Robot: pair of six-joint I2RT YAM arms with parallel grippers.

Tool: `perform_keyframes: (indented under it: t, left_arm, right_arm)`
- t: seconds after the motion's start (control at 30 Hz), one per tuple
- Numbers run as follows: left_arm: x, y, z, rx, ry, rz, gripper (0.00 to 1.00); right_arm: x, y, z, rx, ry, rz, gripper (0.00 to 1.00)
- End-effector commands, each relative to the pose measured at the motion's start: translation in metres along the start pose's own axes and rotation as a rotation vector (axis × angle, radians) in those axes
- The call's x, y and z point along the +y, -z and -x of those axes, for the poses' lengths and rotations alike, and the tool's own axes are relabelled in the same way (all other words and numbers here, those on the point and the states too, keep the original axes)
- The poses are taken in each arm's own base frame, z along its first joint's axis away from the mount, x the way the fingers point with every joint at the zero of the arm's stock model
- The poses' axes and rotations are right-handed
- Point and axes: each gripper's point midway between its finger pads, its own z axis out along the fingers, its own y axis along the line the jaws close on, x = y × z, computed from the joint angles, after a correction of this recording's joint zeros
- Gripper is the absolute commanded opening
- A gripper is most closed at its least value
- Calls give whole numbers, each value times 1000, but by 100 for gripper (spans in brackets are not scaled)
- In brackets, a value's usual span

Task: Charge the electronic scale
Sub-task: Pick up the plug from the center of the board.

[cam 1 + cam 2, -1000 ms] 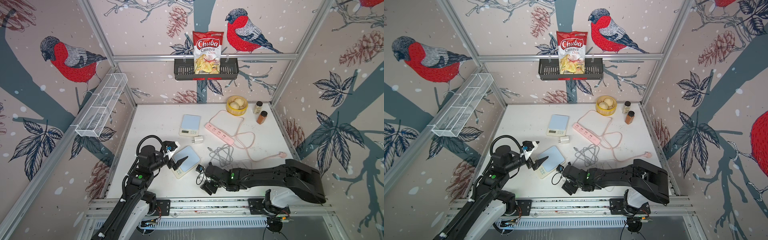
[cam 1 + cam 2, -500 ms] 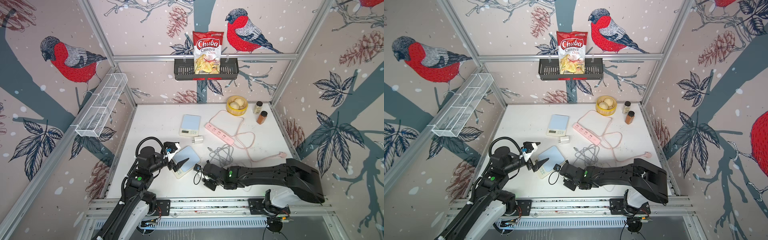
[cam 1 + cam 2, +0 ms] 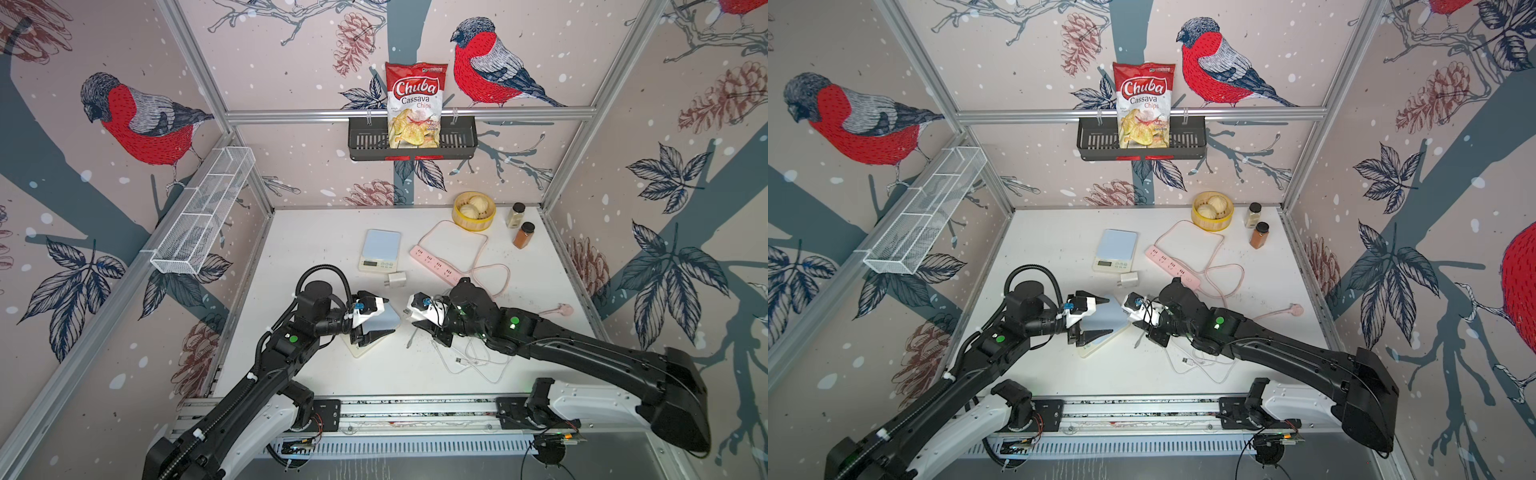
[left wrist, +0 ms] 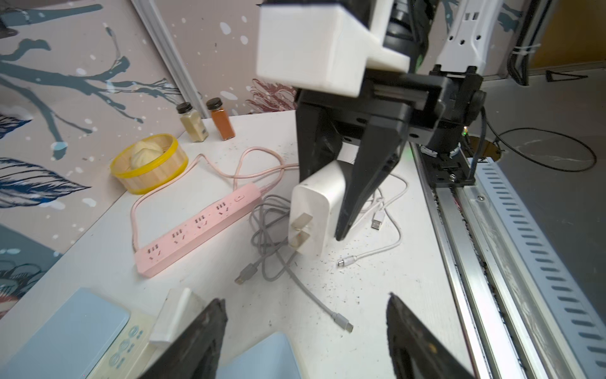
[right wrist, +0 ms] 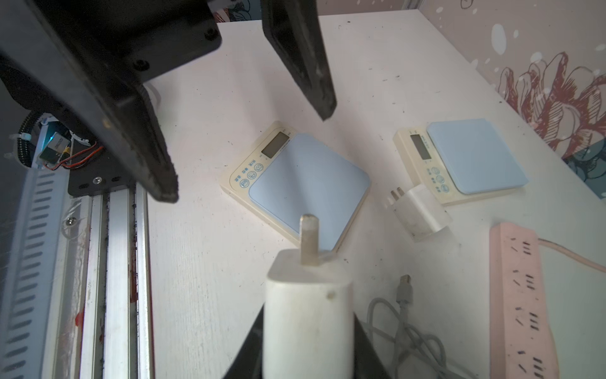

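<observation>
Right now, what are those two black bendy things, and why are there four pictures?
They are a robot's left arm and right arm, each ending in a two-fingered gripper. Two pictures come from a twin camera up high; two from small cameras on the wrists. On the table lie a near scale, a far scale, a pink power strip, a loose charger, a grey cable, a white cable, a bun basket, a pale spice jar and an orange spice jar. The right gripper pinches another charger plug. The left gripper is open and empty, over the near scale.

Left gripper point(image 3: 390, 316), fingers point(image 3: 376, 334) apart, over near scale point(image 3: 359, 352); second scale point(image 3: 381, 247) behind.
</observation>
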Motion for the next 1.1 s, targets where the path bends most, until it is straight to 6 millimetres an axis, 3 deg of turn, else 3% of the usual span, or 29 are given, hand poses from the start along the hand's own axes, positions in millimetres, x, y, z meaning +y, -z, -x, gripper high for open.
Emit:
perform_keyframes:
  t: [0.0, 0.2, 0.4, 0.53, 0.87, 1.07]
  left_arm:
    - [-11, -6, 11, -50, -142, -102, 69]
    - [-11, -14, 16, -58, -136, -194, 61]
    - [-13, -19, 22, -93, -117, -245, 57]
    - [-16, -25, 26, -104, -110, -274, 48]
    - [-21, -30, 22, -104, -100, -302, 45]
    - [-22, -33, 20, -102, -92, -313, 26]
  right_arm:
    - [11, 7, 9, -66, 147, 34, 0]
    - [18, 11, 14, -81, 232, 64, 0]
    - [20, 3, 18, -65, 262, 76, 0]
    - [22, -4, 20, -59, 276, 88, 0]
    - [24, -7, 25, -86, 277, 85, 0]
    - [28, -9, 24, -83, 278, 90, 1]
